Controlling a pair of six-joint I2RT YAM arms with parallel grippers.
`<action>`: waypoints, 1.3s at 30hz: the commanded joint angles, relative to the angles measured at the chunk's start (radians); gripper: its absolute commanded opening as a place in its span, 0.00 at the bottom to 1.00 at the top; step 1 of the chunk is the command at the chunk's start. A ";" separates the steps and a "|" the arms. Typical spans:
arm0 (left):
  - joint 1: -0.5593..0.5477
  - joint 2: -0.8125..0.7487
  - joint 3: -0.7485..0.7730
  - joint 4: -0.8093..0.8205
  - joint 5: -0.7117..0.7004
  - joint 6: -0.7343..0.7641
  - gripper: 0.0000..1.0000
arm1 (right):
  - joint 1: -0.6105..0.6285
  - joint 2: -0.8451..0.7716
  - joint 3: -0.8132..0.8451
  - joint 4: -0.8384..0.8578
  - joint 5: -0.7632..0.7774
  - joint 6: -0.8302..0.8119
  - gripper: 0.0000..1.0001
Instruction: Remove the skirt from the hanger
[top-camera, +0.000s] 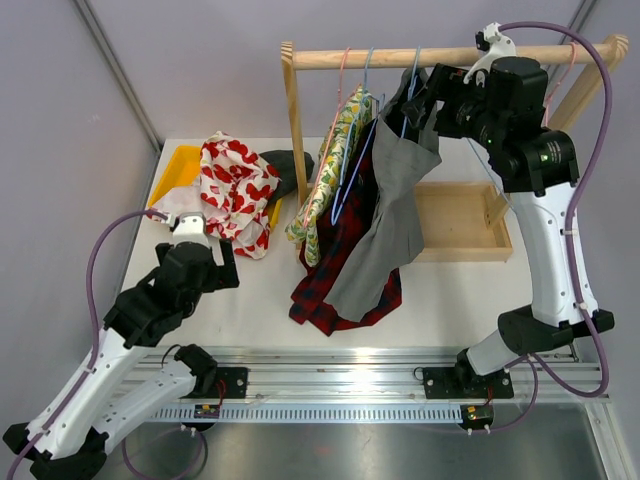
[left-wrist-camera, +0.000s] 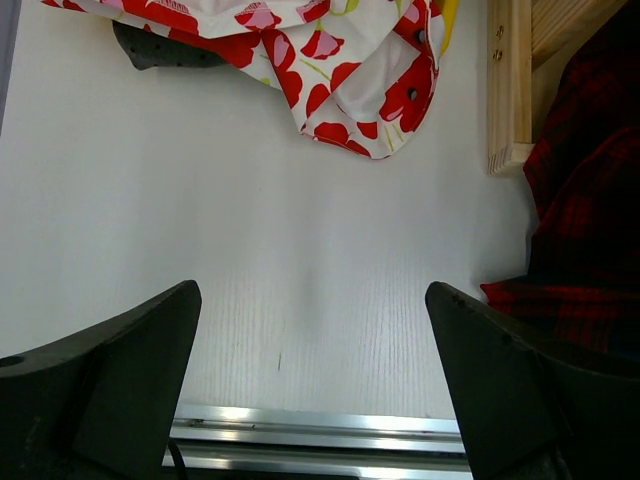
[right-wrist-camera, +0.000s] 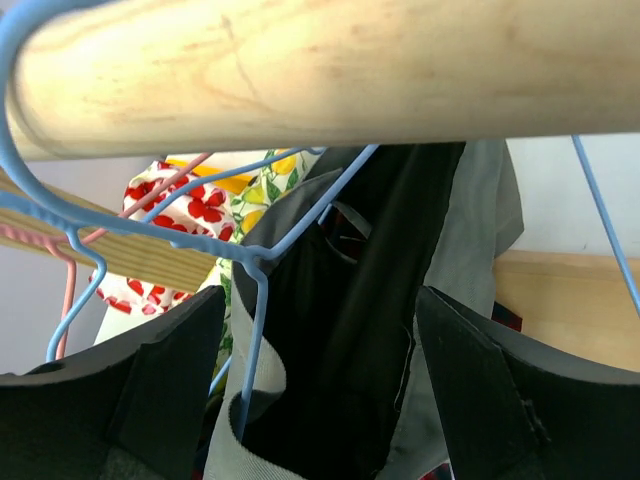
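Note:
A grey skirt (top-camera: 392, 225) hangs from a blue wire hanger (top-camera: 352, 178) on the wooden rod (top-camera: 450, 56). My right gripper (top-camera: 416, 104) is up at the rod, at the skirt's top end. In the right wrist view its jaws (right-wrist-camera: 320, 296) stand open on either side of the grey waistband (right-wrist-camera: 478, 220) and its dark inside (right-wrist-camera: 350, 340), just under the rod (right-wrist-camera: 330, 70). The hanger's blue wire (right-wrist-camera: 256, 300) runs down inside the waistband, near the left finger. My left gripper (top-camera: 200, 262) hovers open over bare table (left-wrist-camera: 312, 300), holding nothing.
A lemon-print garment (top-camera: 336, 160) and a red plaid one (top-camera: 335, 275) hang left of the skirt. A poppy-print cloth (top-camera: 235, 190) lies over a yellow bin (top-camera: 180, 165). A shallow wooden tray (top-camera: 462, 222) sits under the rack. The rack's post foot (left-wrist-camera: 510, 90) is near my left gripper.

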 joint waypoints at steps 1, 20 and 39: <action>-0.006 -0.024 -0.030 0.089 0.013 -0.018 0.99 | 0.027 -0.012 -0.016 0.076 0.049 -0.012 0.82; -0.006 -0.026 -0.048 0.110 0.024 -0.008 0.99 | 0.105 -0.021 -0.030 0.108 0.305 -0.078 0.22; -0.243 0.478 1.010 0.047 0.171 0.259 0.99 | 0.107 -0.178 -0.121 0.085 0.328 -0.107 0.00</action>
